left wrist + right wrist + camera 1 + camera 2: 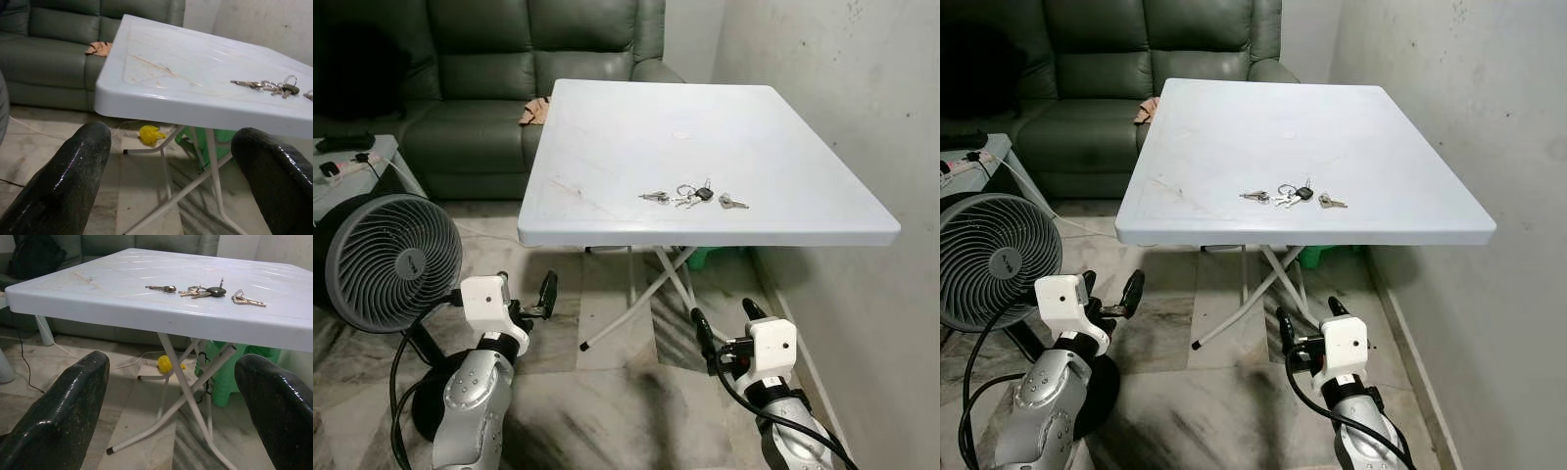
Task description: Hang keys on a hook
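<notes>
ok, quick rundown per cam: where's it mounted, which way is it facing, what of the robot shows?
Left eye view: head, looking forward and down at the white table and keys; left gripper and right gripper, both open, low in front.
Right eye view: same head, same scene, slightly offset.
Left wrist view: just above table height, looking forward along its black fingers at the table edge.
Right wrist view: also just above table height, looking forward, fingers framing the table legs.
Shared: all four see the keys on the table.
</notes>
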Available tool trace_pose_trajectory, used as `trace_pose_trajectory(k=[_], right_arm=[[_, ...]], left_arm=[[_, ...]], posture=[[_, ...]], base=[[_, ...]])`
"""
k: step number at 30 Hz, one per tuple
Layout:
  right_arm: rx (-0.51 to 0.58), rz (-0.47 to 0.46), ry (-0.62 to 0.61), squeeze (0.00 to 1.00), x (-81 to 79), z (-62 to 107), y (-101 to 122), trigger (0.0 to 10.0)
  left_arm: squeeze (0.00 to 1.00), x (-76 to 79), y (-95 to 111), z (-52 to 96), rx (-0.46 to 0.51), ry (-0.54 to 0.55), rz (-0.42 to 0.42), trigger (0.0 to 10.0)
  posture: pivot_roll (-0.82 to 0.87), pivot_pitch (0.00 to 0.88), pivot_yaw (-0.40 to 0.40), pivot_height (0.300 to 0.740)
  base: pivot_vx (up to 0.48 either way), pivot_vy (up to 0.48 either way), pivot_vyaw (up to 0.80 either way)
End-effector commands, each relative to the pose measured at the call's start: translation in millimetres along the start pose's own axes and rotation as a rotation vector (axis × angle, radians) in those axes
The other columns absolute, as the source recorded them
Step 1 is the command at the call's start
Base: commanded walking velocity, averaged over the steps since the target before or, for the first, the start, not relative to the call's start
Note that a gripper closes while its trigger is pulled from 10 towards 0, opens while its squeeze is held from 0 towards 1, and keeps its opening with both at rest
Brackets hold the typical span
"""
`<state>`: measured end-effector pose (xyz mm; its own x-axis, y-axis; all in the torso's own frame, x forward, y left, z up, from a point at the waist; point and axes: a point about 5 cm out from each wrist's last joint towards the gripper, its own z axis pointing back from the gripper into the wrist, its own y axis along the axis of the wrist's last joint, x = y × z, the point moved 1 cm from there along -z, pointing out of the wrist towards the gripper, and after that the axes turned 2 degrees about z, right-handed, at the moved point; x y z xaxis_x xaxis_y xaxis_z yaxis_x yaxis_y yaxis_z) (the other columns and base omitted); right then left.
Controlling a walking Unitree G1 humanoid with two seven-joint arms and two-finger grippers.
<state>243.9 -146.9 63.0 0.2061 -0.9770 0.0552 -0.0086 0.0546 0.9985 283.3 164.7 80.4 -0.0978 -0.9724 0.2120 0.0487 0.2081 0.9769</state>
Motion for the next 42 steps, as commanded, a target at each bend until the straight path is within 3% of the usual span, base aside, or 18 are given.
trace_pose_trajectory(k=[1, 13, 42], right_arm=[[0.006, 0.004, -0.001, 0.0, 2.0, -1.6, 3.3, 10.0], [0.021, 0.007, 0.003, 0.0, 2.5, -7.2, 7.0, 10.0], [0.041, 0.002, 0.019, 0.0, -2.4, -13.7, 10.8, 10.0]], left_arm=[[0.0, 1.7, 3.4, -1.4, 0.0, -0.011, -0.012, 10.0], [0.0, 1.2, 4.9, -2.6, 0.002, -0.013, -0.016, 10.0], [0.0, 0.1, 9.8, -3.6, 0.011, -0.004, -0.032, 10.0]], posture=[[-0.05, 0.0, 0.0, 0.732], [-0.05, 0.0, 0.002, 0.732], [-0.03, 0.0, 0.01, 0.732]], base=[[0.0, 0.0, 0.0], [0.146, 0.0, 0.0], [0.405, 0.0, 0.0]])
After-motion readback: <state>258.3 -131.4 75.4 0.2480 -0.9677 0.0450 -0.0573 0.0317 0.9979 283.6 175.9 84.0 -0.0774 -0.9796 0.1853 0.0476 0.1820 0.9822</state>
